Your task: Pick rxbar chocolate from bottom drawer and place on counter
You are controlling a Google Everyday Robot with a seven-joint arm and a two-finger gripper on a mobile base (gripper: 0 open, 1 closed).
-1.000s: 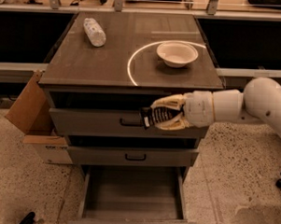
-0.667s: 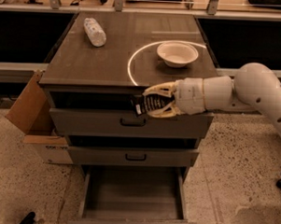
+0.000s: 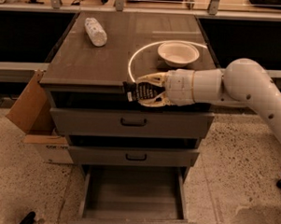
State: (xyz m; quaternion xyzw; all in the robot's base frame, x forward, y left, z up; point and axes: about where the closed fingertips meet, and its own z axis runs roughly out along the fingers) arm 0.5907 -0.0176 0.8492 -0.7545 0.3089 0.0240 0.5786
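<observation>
while clamped on the rxbar chocolate [image 3: 136, 91], pincer [image 3: 143, 91] hangs at the counter [image 3: 86, 69] front edge | wrapper: flat, black, white lettering

We see a smooth white arm [image 3: 253, 86] with small dark dots, ending in a cream gripper [image 3: 142, 91] at the front edge of the surface [image 3: 86, 60].

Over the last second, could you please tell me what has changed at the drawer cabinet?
The gripper, shut on the rxbar chocolate, has carried it up and leftward in the picture, from in front of the top drawer to the front edge of the counter. It has not let go. The bottom drawer stays open, and the bowl and white packet have not moved.
</observation>
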